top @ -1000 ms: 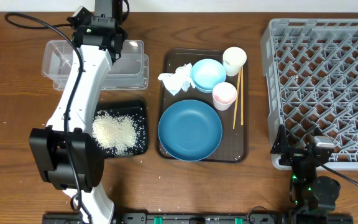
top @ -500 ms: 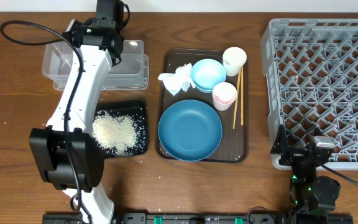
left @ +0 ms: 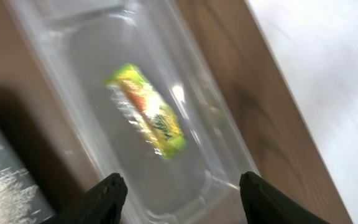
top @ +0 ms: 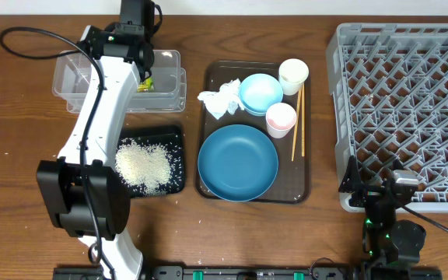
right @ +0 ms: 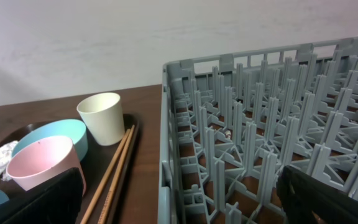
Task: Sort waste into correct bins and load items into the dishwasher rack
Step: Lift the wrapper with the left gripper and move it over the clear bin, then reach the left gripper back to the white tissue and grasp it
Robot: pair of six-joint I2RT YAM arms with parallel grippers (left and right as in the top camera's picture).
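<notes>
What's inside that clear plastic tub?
A yellow-green wrapper lies on the floor of the tub. From overhead, the arm covers part of it, so that stretch stays hidden.

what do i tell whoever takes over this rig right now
Left gripper open above the clear tub; right gripper open, raised over the rack's front-left corner.
Done: wrapper in the tub, rice on the black tray.
To do: napkin, dark-blue bowl, light-blue bowl, white cup, pink cup and chopsticks all sit on the brown tray; rack holds none of them.
</notes>
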